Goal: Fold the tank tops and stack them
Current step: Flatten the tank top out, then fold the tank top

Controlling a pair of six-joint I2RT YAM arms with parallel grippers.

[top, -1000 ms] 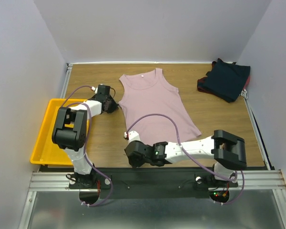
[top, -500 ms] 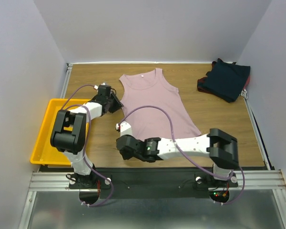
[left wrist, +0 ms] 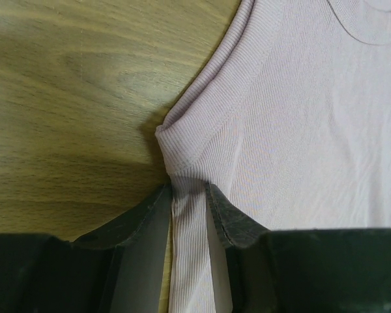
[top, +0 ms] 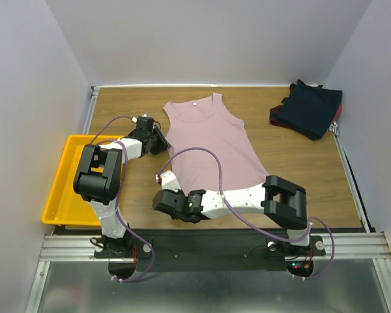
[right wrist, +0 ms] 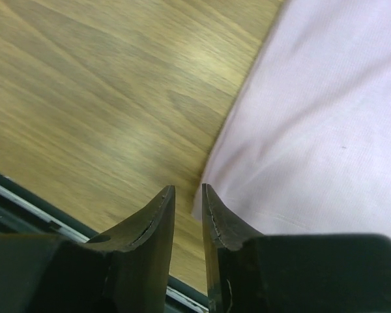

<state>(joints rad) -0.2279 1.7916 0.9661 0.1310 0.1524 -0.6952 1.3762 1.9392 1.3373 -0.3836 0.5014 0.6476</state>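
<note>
Top external view first: the brown wood-grain table has walls on three sides. The dusty pink ribbed knit tank top lies flat in its middle, neckline toward the far wall. The shallow yellow plastic tray sits on the table's left side, behind your left fingers and well apart from the top. The heap of dark navy tank tops with a maroon edge lies in the far right corner, well apart from both pairs of fingers. The right arm's purple cable loops above the pink fabric, and that arm stretches across the near edge, below the hem.

Your left gripper sits at the pink top's side seam, just under the armhole. Its fingers stand a moderate width apart with a strip of ribbed fabric lying between them, not pinched. There is bare wood on their left and cloth on their right.

Your right gripper shows a narrow gap holding nothing, wood and a bit of pink cloth between the tips. The pink hem corner lies just beside the right-hand fingertip. Open wood runs left of the fingers, and the table's metal edge rail is close on that side.
</note>
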